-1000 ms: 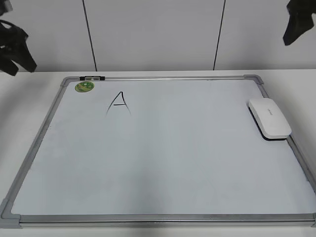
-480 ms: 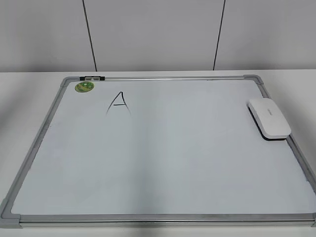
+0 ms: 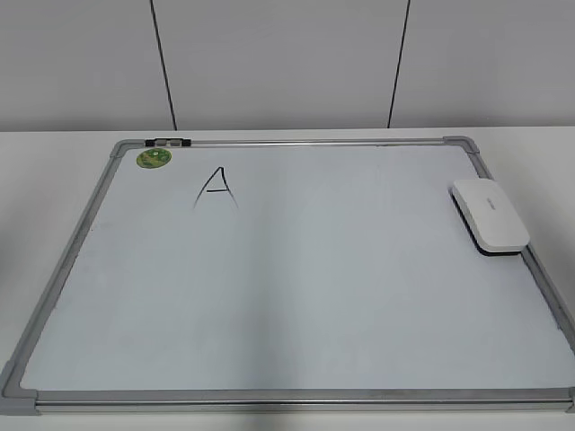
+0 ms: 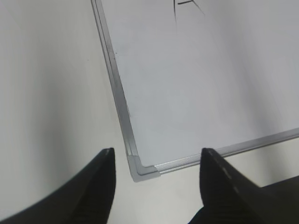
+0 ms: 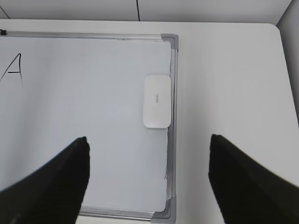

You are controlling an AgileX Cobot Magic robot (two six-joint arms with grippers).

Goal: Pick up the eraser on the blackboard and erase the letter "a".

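Note:
The blackboard (image 3: 314, 296) is a white board in a silver-grey frame, lying flat on the table. The white eraser (image 3: 490, 215) lies on its right edge, untouched; the right wrist view shows it too (image 5: 157, 101). Only an angular capital "A" (image 3: 216, 189) is written on the board; no lowercase "a" shows. My left gripper (image 4: 158, 151) is open and empty above the board's near left corner (image 4: 142, 169). My right gripper (image 5: 148, 138) is open and empty, high above the board's near right part, short of the eraser. Neither gripper shows in the exterior view.
A round green sticker (image 3: 154, 158) and a small black-and-grey clip (image 3: 168, 142) sit at the board's far left corner. White table (image 5: 233, 93) surrounds the board. A panelled wall (image 3: 287, 63) stands behind.
A second ago both grippers showed at the top corners of the exterior view; they have since left that view. The eraser and board have not moved.

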